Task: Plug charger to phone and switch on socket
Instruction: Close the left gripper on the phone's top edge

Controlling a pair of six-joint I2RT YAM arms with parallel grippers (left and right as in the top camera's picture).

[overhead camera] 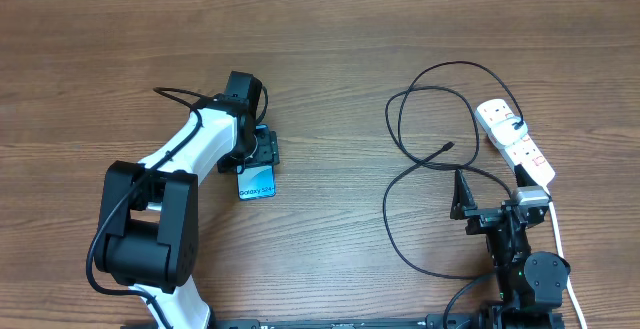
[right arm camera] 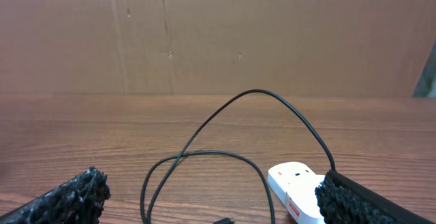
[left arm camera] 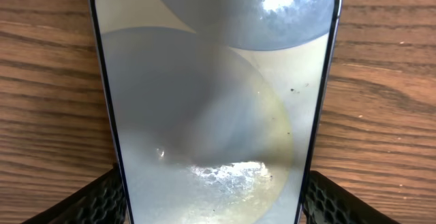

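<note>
Phone (overhead camera: 257,182) flat on worktop (overhead camera: 330,59), my left pincer (overhead camera: 258,166) closing on its edges, charger (right arm camera: 253,92) loops beside socket (overhead camera: 515,141), my right pincer (right arm camera: 218,200) wide open.

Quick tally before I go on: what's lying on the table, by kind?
Slim blue-screened smartphone: 1
Long thin black charger cable: 1
White multi-outlet power strip: 1
Total: 3

Wood-grain table (overhead camera: 330,29); brown cardboard wall (right arm camera: 204,33)
</note>
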